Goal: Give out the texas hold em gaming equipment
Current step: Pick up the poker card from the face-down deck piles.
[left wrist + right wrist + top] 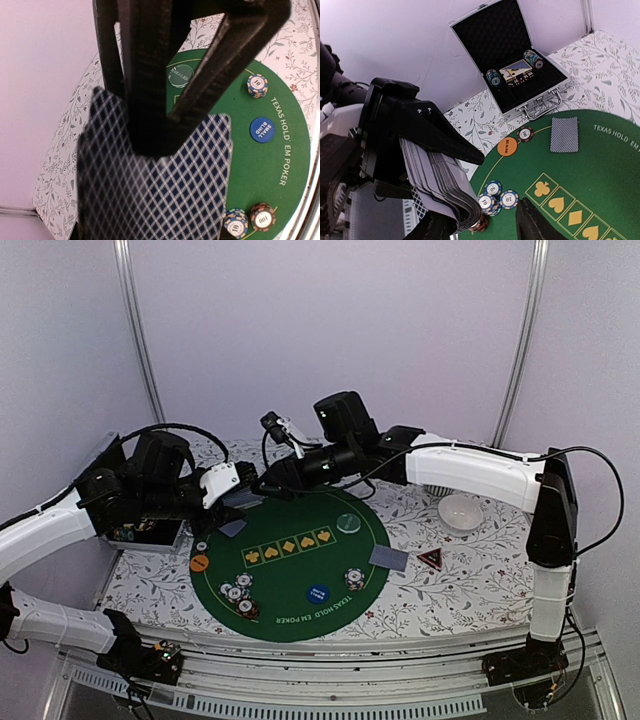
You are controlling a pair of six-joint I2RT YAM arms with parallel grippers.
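**Deck clamped in left gripper; right gripper standing apart beside it**

The deck of cards [155, 200], blue diamond-patterned backs, is held on edge in the left gripper [150, 135], whose jaws are closed narrow on its upper part. In the right wrist view the deck hangs below that gripper with its lower cards slightly fanned.

The right gripper [487, 225] sits close beside the deck. Its fingers [535, 222] stand partly apart, with the fanned lower corner just beside the other finger. Contact with a card cannot be confirmed.

Both tools hover over the far left edge of the green mat [290, 625]. Below the left gripper, on the mat, lies a single card [232, 528]. The orange button [199, 563] lies nearer the arm bases, at the mat's rim. A cluster of striped chips [238, 595] lies nearer still.

To the right of the grippers on the mat are:
- the clear disc [347, 523]
- a small chip stack [354, 578]
- the blue button [318, 593]

A second card [389, 558] lies at the mat's right edge. The red-black triangle marker [430, 559] is just beyond it, on the patterned cloth.

An open metal case [515, 65] holding more chips stands left of the left gripper. The white bowl [460, 512] sits well to the right, under the right arm
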